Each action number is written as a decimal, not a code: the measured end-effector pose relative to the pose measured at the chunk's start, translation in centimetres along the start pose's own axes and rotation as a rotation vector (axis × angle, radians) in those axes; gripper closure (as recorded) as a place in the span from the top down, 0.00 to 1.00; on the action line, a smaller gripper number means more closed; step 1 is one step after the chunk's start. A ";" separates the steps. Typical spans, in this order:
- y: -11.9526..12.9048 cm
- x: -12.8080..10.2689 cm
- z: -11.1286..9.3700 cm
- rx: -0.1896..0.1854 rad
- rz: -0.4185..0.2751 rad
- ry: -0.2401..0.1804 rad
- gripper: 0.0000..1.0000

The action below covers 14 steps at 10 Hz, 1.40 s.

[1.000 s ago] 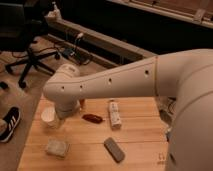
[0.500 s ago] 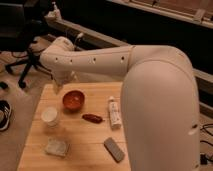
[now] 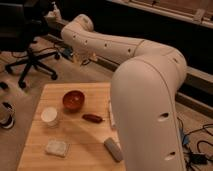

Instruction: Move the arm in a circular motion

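1. The arm (image 3: 142,100) fills the right of the view. Its thick upper segment rises from 5 o'clock to a rounded elbow at 2 o'clock, and a slimmer segment with dark screw holes is stretched from there toward 11 o'clock.
2. The claw (image 3: 81,53) is taken to be the dark part hung under the arm's far end at 11 o'clock, beyond the desk's far edge. It is partly spread.
3. The wooden desk (image 3: 85,142) is seen at 7 o'clock. Its right edge is hidden by the arm, while its far and left edges are in view.
4. On the desk:
   - A red-brown bowl (image 3: 74,100) is set near the far edge.
   - A white cup (image 3: 49,116) is placed just beside it toward 8 o'clock.
   - A brown oblong item (image 3: 92,118) is laid at the middle.
   - A pale sponge (image 3: 56,148) and a grey block (image 3: 113,149) are laid toward the near edge, well apart.
5. Open floor is left beyond the desk's far and left edges. It is bounded by an office chair (image 3: 30,55) at 10 o'clock and a long rail (image 3: 195,80) along the back.
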 end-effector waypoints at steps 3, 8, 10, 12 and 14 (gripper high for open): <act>-14.3 7.8 1.7 0.138 0.271 0.130 0.73; -24.1 29.0 0.0 0.255 0.526 0.330 0.73; -19.9 30.9 -1.2 0.221 0.441 0.323 0.73; -8.9 30.7 -4.3 0.114 0.209 0.274 0.73; -0.5 31.3 -6.3 0.019 0.036 0.272 0.73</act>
